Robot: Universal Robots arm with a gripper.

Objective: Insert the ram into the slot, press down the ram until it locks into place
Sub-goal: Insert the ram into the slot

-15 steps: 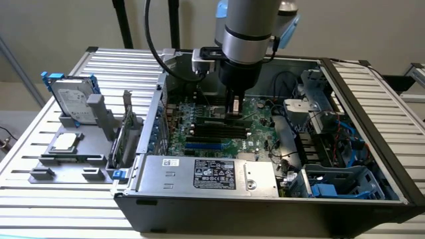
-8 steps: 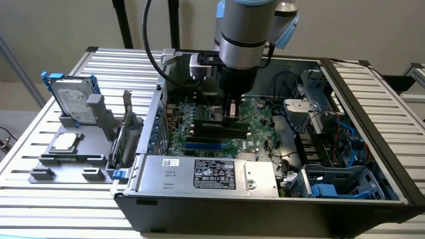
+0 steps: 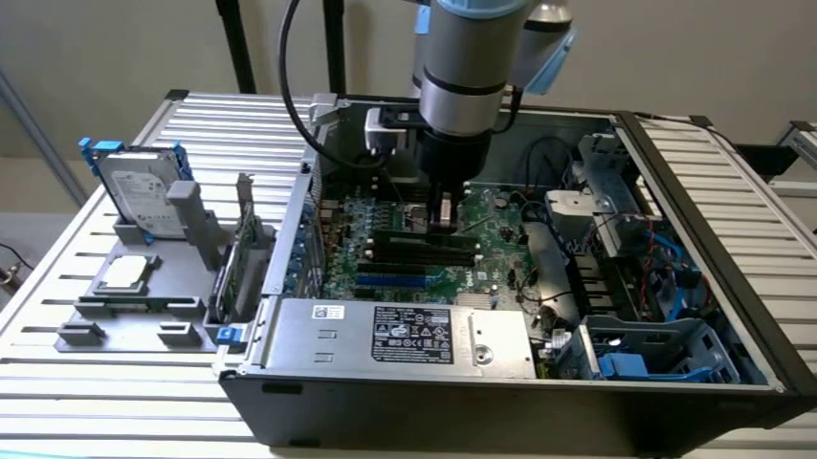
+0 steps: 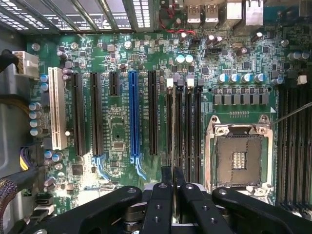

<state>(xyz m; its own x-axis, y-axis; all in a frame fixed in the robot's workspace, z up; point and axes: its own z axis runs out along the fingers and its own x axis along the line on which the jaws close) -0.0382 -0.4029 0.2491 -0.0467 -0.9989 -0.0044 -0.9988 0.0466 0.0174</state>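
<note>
Slatted metal bench (image 3: 90, 402) carries an open computer case (image 3: 511, 406), and the arm reaches down inside it to the motherboard (image 3: 500, 212). Its gripper (image 4: 173, 171) has the jaws pressed together on the ram (image 4: 174, 131), which runs out from between them as a thin line (edge-on in the wrist view) over the black memory slots (image 4: 188, 131), between the blue socket (image 4: 134, 117) and the CPU socket (image 4: 239, 158). Whether it sits in a slot, I cannot tell.

The arm (image 3: 466, 57) was a chunky silver-grey cylinder with a pale blue cap (image 3: 552, 53), and black cables (image 3: 300, 105) looped off it. The end effector (image 4: 173, 169) was all black: linkage bars with round pivot screws and two slim fingers (image 4: 166, 181).
</note>
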